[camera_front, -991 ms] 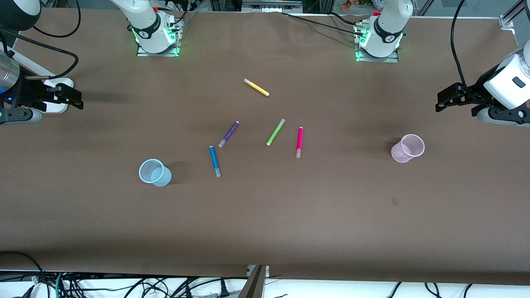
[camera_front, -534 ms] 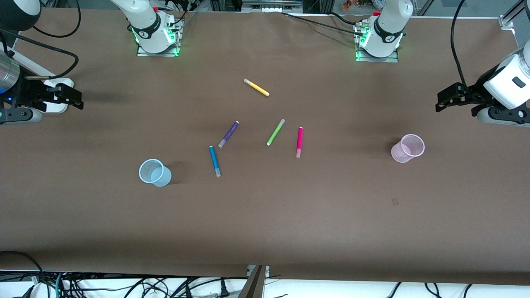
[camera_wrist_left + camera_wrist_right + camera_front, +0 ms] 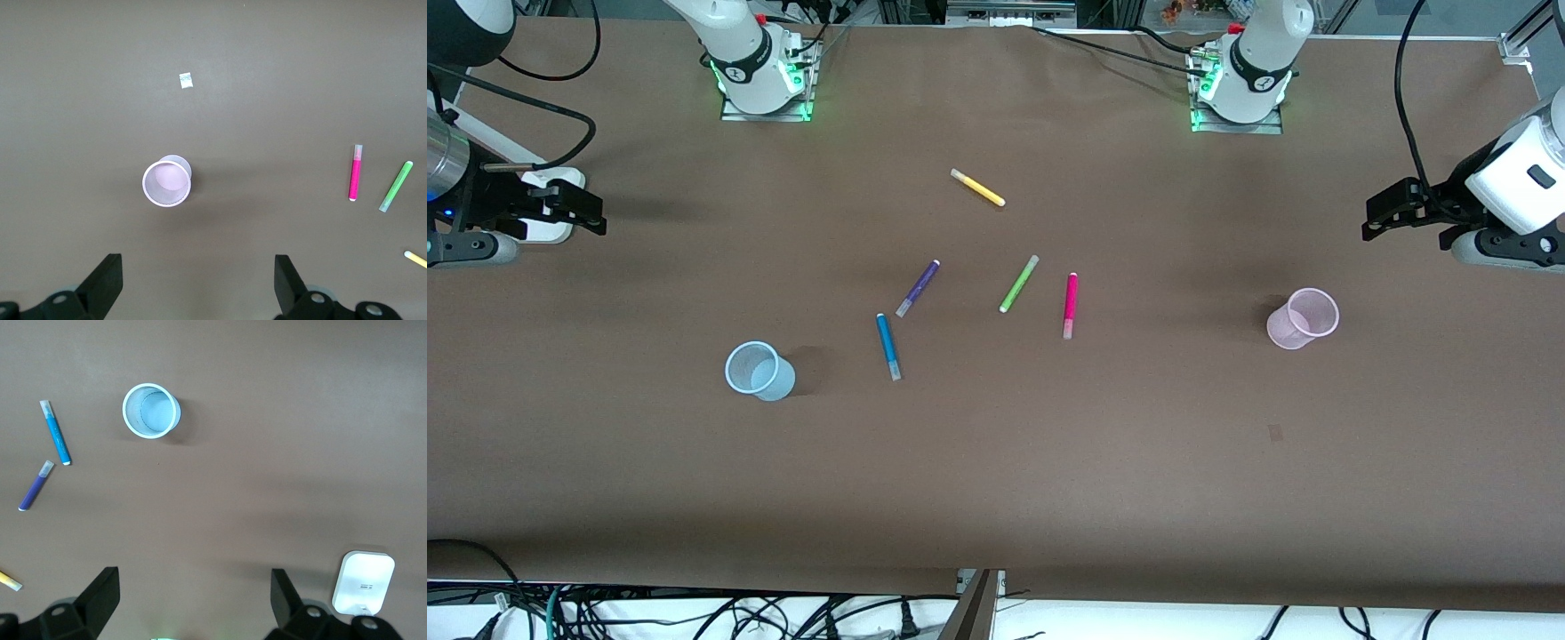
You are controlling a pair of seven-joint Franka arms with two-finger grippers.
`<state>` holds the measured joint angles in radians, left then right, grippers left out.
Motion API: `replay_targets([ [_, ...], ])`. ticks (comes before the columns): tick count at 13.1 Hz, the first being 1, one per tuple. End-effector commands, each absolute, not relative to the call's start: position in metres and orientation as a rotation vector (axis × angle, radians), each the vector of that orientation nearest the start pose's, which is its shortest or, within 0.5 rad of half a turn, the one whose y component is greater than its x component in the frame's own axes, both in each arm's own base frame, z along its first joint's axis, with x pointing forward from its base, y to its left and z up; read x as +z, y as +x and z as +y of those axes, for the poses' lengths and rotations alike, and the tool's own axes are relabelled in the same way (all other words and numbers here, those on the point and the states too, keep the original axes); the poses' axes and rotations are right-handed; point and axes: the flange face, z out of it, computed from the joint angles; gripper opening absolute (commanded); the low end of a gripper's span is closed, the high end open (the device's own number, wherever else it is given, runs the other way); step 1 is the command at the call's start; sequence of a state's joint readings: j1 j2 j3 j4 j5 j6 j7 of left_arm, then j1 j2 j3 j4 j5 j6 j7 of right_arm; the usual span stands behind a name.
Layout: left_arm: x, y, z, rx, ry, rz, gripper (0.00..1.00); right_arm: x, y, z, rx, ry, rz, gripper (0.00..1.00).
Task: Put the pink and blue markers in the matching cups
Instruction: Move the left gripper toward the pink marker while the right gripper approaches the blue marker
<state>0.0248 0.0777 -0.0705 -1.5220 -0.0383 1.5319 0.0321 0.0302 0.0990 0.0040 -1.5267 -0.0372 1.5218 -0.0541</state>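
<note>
The blue marker (image 3: 887, 347) lies flat on the brown bench (image 3: 1049, 462), nearest the front camera of all the pens, its pale end pointing toward that camera. The blue cup (image 3: 758, 371) stands upright beside it, toward the right arm's end of the bench, with open bench between the two. The pink marker (image 3: 1070, 305) lies flat a little farther from the front camera, pale end toward that camera, and the pink cup (image 3: 1303, 318) stands upright well apart from it, toward the left arm's end.

Between the two markers lie a purple pen (image 3: 918, 288) and a green pen (image 3: 1019, 284), both slanted; the purple pen's pale end comes near the blue marker's top without touching, and the green pen lies just beside the pink marker. A yellow pen (image 3: 977, 188) lies farther still, toward the arms' bases. Nothing lies between either marker and its cup.

A small pale scrap (image 3: 186, 80) shows on the bench near the pink cup; any print on it is too small to read. A white box (image 3: 363, 583) sits near the right end effector; its label cannot be read.

The left end effector (image 3: 1376, 216) hangs over its end of the bench with its jaws wide and empty. The right end effector (image 3: 583, 211) does likewise at its own end.
</note>
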Motion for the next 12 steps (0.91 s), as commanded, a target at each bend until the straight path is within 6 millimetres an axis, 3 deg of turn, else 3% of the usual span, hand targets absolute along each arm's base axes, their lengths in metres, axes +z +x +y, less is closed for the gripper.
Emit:
replay_targets([
  [1,0.607,0.575,-0.027,0.112,-3.206,0.145,1.0,0.585,0.587,0.022,0.148,-3.15,-0.157,1.0],
  [4,0.604,0.574,-0.032,0.123,-3.205,0.157,1.0,0.579,0.596,0.058,0.077,-3.148,-0.235,1.0],
  [6,0.601,0.573,-0.04,0.151,-3.202,0.155,1.0,0.555,0.608,0.079,0.096,-3.144,-0.289,1.0],
  [8,0.594,0.573,-0.062,0.181,-3.199,0.118,1.0,0.545,0.61,0.108,0.088,-3.14,-0.363,1.0],
  [9,0.586,0.575,-0.083,0.199,-3.199,0.112,1.0,0.542,0.613,0.122,0.051,-3.142,-0.404,1.0],
  [12,0.545,0.585,-0.146,0.273,-3.201,0.031,1.0,0.502,0.625,0.166,0.046,-3.144,-0.522,1.0],
])
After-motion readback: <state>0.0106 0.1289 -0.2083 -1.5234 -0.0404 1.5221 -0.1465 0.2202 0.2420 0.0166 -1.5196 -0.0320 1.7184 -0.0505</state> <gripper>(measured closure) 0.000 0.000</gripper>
